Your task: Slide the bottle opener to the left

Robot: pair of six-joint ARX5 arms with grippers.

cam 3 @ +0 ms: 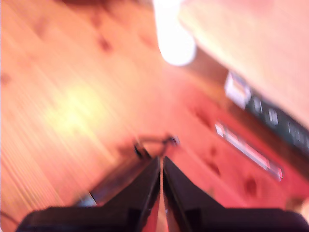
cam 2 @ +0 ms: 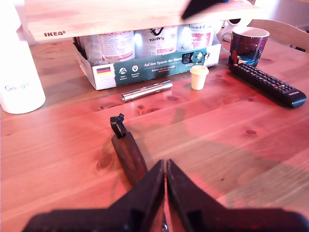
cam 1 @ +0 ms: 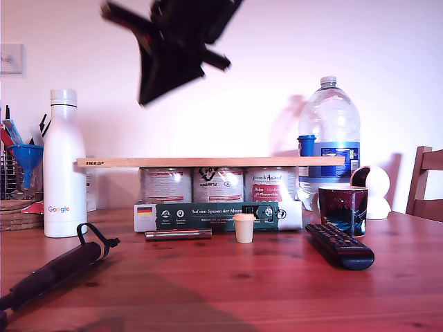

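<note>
Matte black, seemingly tapered claws (cam 2: pixel 165 166)

bottle opener (cam 1: pixel 59 268) handle cut by frame edge | second wrist view blurred

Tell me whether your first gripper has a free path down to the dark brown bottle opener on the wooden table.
Probably yes. My first gripper, jaws closed, hangs just above the dark brown bottle opener, and only bare wooden table lies around the handle.
</note>
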